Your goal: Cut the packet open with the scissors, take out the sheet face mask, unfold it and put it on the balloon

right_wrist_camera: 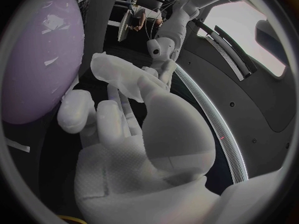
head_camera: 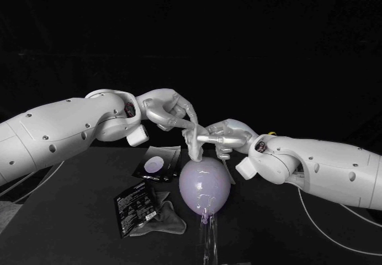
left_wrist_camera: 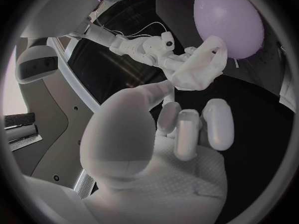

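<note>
Left of the balloon (head_camera: 205,185), the left hand (head_camera: 165,110) sits high, above and a little to the side of the balloon's top. Its thumb and a fingertip meet on the upper end of the sheet face mask (head_camera: 194,142), and in the left wrist view the other fingers (left_wrist_camera: 187,129) are curled in close together.

Down on the table (head_camera: 72,221), also left of the balloon, a dark packet with a pale oval (head_camera: 158,164) lies flat just beside it. A black packet (head_camera: 133,207) lies nearer the robot, with a grey crumpled piece (head_camera: 165,220) touching its edge. What that piece is, I cannot tell.

At the middle, the mask hangs as a pale, bunched strip right above the balloon's top, between the two hands. Whether it touches the balloon is hard to tell. The balloon is lilac, egg-shaped and upright on a clear stand (head_camera: 208,237).

Right of the balloon, the right hand (head_camera: 224,138) is just above its upper shoulder. In the right wrist view, the thumb and fingers (right_wrist_camera: 102,119) are narrow but not yet closed on the mask's other end.
</note>
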Available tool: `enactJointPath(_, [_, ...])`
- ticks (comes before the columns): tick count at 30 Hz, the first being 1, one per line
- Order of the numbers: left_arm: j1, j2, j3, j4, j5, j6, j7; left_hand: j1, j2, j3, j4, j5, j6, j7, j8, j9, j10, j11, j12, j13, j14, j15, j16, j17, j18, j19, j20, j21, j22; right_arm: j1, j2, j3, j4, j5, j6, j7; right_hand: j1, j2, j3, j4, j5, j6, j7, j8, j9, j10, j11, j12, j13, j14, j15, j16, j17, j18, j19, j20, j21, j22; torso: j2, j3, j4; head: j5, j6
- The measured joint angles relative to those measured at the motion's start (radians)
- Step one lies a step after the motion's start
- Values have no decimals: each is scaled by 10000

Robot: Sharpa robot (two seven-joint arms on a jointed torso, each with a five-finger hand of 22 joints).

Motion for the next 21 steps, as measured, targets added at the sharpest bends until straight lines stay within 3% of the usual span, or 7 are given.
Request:
enactJointPath(8, [0, -3, -1, -6, 44, 0, -8, -2, -3, 0, 0, -3, -17, -16, -1, 3, -2, 2, 39, 0, 1, 1, -1, 0, 0, 0, 0, 0, -2, -31, 76, -5, -34, -508, -202, -124, 331, 297, 347, -242, 0, 295, -149, -1, -41, 363, -107, 0, -84, 94, -92, 169, 160, -18, 173, -65, 442, 4, -10, 6, -2, 11, -1])
enactJointPath(9, [0, -3, -1, -7, 48, 0, -9, -3, -3, 0, 0, -4, -18, -17, -2, 4, -2, 2, 40, 0, 1, 1, -9, 0, 0, 0, 0, 0, -2, -34, 80, -5, -37, -549, -218, -135, 402, 369, 443, -263, 0, 380, -165, -1, -53, 435, -116, 0, -104, 147, -108, 239, 233, -157, 226, -117, 574, 4, -10, 10, -3, 11, -1])
enactJointPath(10, [0, -3, -1, -7, 54, 0, -11, -3, -3, 0, 0, -4, -18, -17, -2, 4, -2, 2, 40, 0, 1, 1, -10, 0, 0, 0, 0, 0, -2, -37, 81, -5, -38, -586, -231, -146, 407, 375, 472, -274, 0, 396, -153, -1, -58, 447, -127, 0, -106, 160, -96, 253, 255, -159, 242, -133, 618, 5, -10, 11, -3, 11, 4])
enactJointPath(12, [0, -3, -1, -8, 66, 0, -14, -3, -4, 0, 0, -4, -18, -17, -11, 7, -3, 2, 40, 0, 0, 1, -10, 0, 0, 0, 0, 0, -1, -44, 81, -6, -43, -663, -258, -167, 502, 469, 671, -276, 0, 491, -243, -1, -65, 573, -179, 0, -132, 163, -94, 314, 309, -161, 304, -123, 744, 4, -10, 11, -4, 11, 8])
enactJointPath(17, [1, -13, -1, -23, 86, 0, -24, -3, -5, -1, 0, -6, -34, -3, -23, 76, -19, 17, 40, 0, 1, 1, -11, 0, 0, 0, 0, -1, 1, -50, 73, -7, -58, -789, -302, -200, 500, 467, 1053, -292, 0, 613, -288, -2, -101, 744, -225, -55, -212, 212, -143, 351, 356, -165, 352, -171, 852, 4, -1, 11, -11, 4, 12])
enactJointPath(21, [1, -19, -2, -29, 100, -1, -34, -4, -6, -1, 0, 3, -37, -4, 15, 132, -19, 18, 40, -1, 1, 1, -11, 0, 0, 0, 0, -1, 2, -57, 73, -9, -64, -845, -325, -216, 677, 645, 1590, -390, 0, 863, -401, 75, -101, 1015, -321, -94, -275, 184, -219, 395, 421, -167, 421, -240, 1068, 2, 0, 16, -11, -2, 13])
